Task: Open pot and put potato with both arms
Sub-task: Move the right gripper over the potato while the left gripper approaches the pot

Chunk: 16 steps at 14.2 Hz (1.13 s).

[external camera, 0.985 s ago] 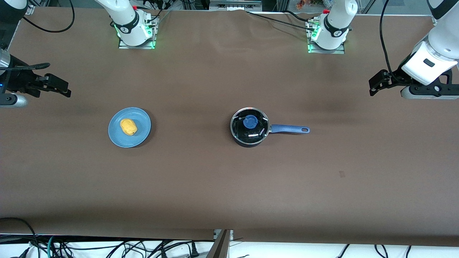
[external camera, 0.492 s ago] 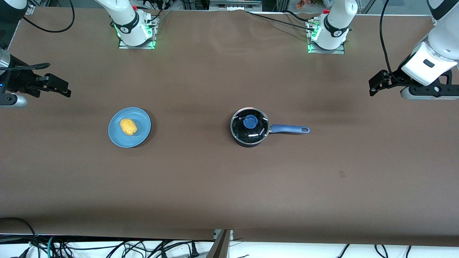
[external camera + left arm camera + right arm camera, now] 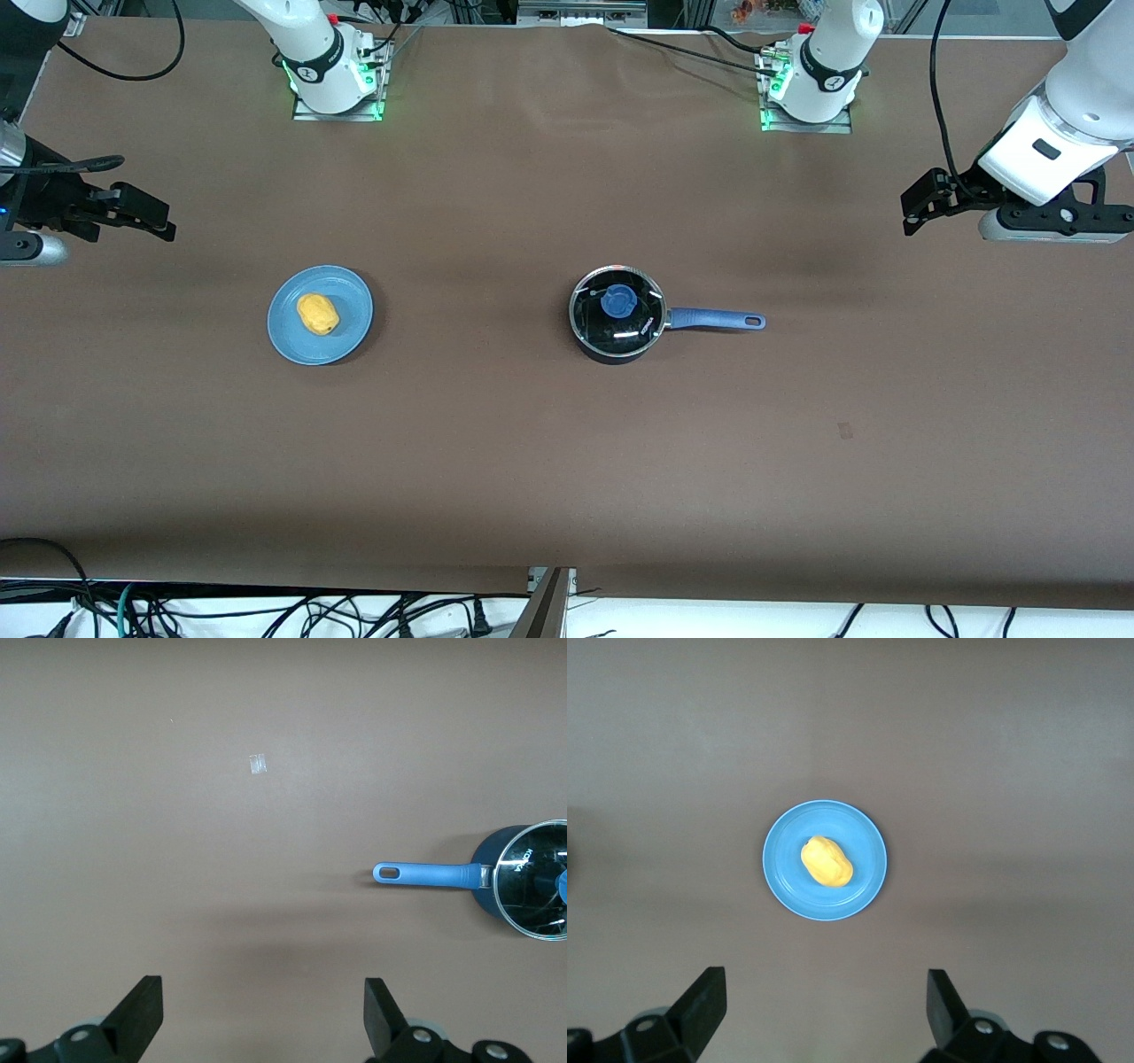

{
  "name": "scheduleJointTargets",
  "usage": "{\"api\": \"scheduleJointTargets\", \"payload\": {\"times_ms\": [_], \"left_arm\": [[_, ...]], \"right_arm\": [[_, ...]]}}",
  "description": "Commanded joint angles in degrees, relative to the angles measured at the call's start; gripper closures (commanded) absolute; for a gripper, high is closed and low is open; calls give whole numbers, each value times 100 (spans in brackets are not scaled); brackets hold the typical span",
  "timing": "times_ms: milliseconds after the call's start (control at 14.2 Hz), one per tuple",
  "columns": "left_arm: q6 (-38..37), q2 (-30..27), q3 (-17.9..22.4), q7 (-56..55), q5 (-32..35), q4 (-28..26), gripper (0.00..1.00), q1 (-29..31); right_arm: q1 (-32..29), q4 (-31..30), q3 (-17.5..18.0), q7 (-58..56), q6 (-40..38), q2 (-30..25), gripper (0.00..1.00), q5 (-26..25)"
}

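Pot (image 3: 617, 315) sits mid-surface w/ glass lid (image 3: 619, 308) on, blue knob (image 3: 617, 302) on top, handle (image 3: 713, 319) pointing toward the left arm's end. Potato (image 3: 317, 314) lies on a blue plate (image 3: 347, 330) toward the right arm's end, well apart from the pot.

Left pincer (image 3: 921, 209) hangs over bare surface (image 3: 567, 470) near the left arm's end, jaws wide, holding nothing; in the left wrist view both fingers (image 3: 142, 1019) frame empty surface w/ the pot (image 3: 527, 881) off to one edge. Right pincer (image 3: 142, 213) hangs over the right arm's end, also wide & empty; the right wrist view looks straight down at plate (image 3: 780, 870) & potato (image 3: 827, 861).

Risks, as I judge them: knob is small & round, so an off-centre pinch could slip or tip the lid back onto the rim. Pot is light-looking, not braced; a sideways nudge on knob or handle could slide or spin it. Potato is lumpy & rounded, may squirt out of the fingers or roll across the plate; pressing too low could shove the plate too. If the lid isn't lifted clear first, the potato would drop onto glass. Arms meeting over the pot could clash.

Count: 1 pot, 1 lid, 1 potato, 1 plate, 2 arms, 2 pincers
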Motion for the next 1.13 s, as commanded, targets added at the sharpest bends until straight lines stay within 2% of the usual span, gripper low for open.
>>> {"api": "scheduleJointTargets", "payload": {"times_ms": [0, 141, 492, 633, 915, 1055], "left_arm": [[-133, 58, -16, -27, -72, 182, 0, 2], [-142, 58, -16, -27, -72, 217, 0, 2], [-133, 75, -16, -27, -72, 235, 0, 2], [-133, 128, -7, -19, -72, 252, 0, 20], [-125, 128, -16, -19, -72, 314, 0, 3], [-116, 137, -16, -19, -72, 331, 0, 2]], "right_arm": [[-37, 90, 42, -7, 9, 109, 0, -72], [-37, 54, 42, -7, 18, 118, 0, -72], [7, -16, 112, -7, 106, 530, 0, -46], [16, -121, 261, -42, 316, 741, 0, -81], [34, -692, 551, -569, 939, 874, 0, -634], [34, -1095, 587, -569, 1352, 909, 0, -731]]}}
